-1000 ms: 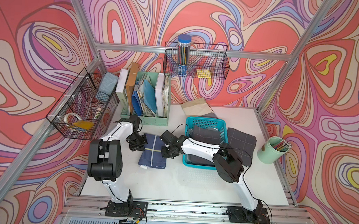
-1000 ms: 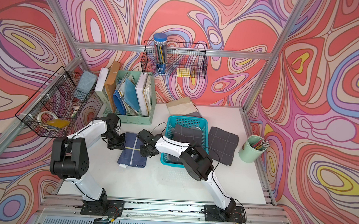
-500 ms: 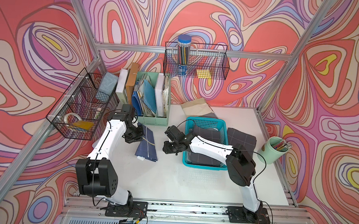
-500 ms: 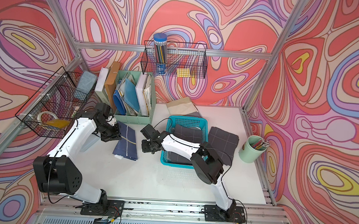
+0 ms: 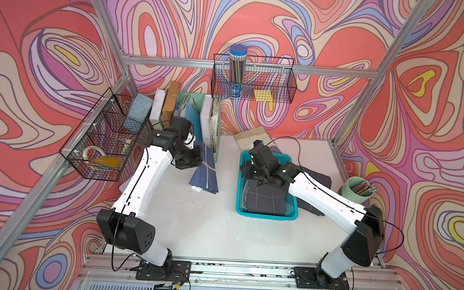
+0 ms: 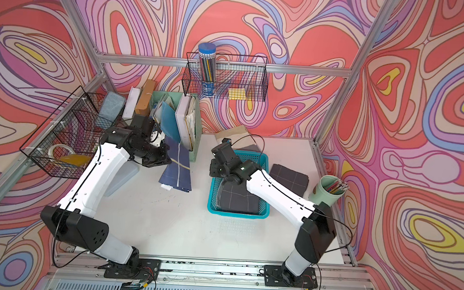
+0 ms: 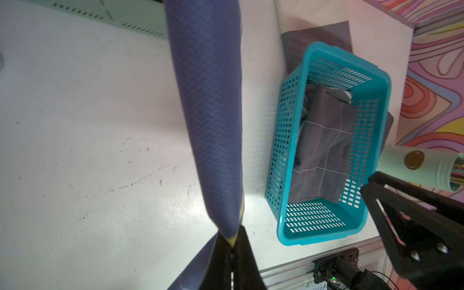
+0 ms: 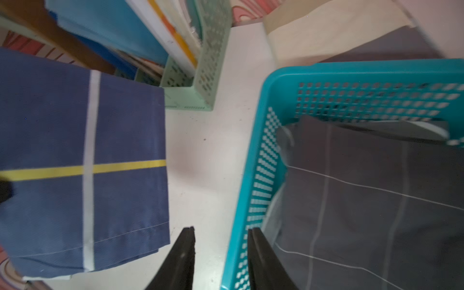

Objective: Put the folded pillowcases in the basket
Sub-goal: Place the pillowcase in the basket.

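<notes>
Grip: the left claw pinched one edge of the folded dark-blue cloth pillowcase with yellow and white stripes, so it hung down for carrying
Where: it was beside the turquoise plastic basket with holes, not in it yet
Other claw: the right claw was spread a little, holding nothing, over the basket's wall, high up and moving clear
Inside: a folded dark-grey cloth lay there, so the blue one would land on top
</notes>
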Tool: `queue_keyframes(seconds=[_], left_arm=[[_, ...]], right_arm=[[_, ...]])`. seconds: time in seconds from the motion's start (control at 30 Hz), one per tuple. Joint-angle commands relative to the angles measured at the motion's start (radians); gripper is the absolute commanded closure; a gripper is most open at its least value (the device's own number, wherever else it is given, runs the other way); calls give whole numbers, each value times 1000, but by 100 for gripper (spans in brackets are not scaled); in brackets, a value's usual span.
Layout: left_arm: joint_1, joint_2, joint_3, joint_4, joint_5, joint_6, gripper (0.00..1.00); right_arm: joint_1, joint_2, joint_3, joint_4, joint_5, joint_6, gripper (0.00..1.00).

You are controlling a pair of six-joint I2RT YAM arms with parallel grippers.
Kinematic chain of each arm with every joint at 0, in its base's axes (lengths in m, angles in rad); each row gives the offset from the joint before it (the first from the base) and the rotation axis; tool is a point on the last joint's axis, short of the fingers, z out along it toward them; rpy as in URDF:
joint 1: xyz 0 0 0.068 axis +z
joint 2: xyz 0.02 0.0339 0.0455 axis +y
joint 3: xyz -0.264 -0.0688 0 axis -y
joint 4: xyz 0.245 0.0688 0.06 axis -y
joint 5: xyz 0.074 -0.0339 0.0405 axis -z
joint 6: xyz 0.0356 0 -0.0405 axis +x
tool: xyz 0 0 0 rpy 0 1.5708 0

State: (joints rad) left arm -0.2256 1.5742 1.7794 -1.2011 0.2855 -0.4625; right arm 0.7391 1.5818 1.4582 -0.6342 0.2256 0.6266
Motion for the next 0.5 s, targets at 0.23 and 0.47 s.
queue_keyframes(seconds=[0.23, 0.47], left_arm=[[-257, 155, 250, 20, 25, -145, 100], [-367, 319, 420, 77, 51, -219, 100]], right_arm=[[-185, -289, -144, -142, 269, 17, 62], [-231, -367, -147, -174, 298, 11, 62]])
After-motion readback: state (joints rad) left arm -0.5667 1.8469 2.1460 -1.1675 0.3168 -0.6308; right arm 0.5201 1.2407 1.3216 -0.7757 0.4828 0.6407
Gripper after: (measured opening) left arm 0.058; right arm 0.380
